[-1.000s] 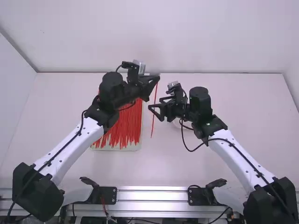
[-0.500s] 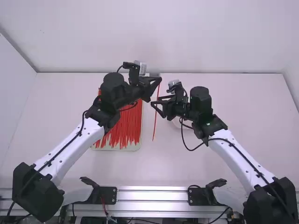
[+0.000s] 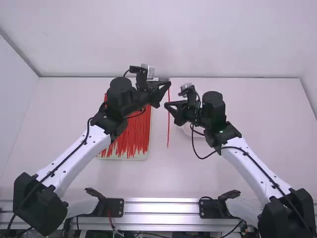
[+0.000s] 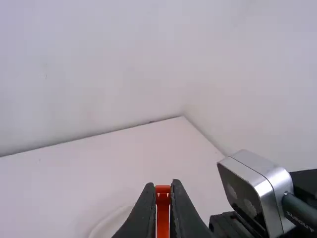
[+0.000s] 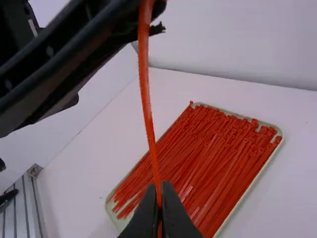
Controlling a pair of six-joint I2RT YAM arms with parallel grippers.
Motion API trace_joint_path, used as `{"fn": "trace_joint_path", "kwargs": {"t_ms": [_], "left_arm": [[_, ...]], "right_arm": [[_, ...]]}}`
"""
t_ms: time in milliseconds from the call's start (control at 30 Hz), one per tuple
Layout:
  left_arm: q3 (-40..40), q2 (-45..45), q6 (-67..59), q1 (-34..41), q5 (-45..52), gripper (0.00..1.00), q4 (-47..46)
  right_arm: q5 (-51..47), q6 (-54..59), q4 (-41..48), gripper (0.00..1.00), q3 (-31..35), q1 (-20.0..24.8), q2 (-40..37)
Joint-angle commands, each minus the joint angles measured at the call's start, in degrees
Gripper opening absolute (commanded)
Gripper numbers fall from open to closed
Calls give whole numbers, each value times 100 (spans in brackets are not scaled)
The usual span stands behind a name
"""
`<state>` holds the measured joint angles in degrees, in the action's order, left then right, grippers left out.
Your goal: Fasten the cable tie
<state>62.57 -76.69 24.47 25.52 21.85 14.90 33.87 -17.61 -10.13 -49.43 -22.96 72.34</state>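
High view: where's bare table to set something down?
The white table is bare right of the right arm and left of the pale tray of red ties. Crowded mid-table: left gripper and right gripper both clamp the hanging red plastic cable tie beside the tray.

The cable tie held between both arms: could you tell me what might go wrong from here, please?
1. The left gripper pinches the cable tie only at its top end, so a tug from the right gripper, clamped lower on the strap, could pull it loose.
2. The tail hangs straight, not curved toward the head, so threading may miss.
3. If dropped, it could land among the spare ties on the tray.
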Motion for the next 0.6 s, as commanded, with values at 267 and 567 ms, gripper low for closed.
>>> {"fn": "trace_joint_path", "kwargs": {"t_ms": [267,567], "left_arm": [[-22,63,-455,-131,339,63,251],[-22,74,-1381,-1224,2579,90,444]], "right_arm": [[796,420,-109,0,-162,358,33],[1735,1172,-358,0,-160,874,33]]}}
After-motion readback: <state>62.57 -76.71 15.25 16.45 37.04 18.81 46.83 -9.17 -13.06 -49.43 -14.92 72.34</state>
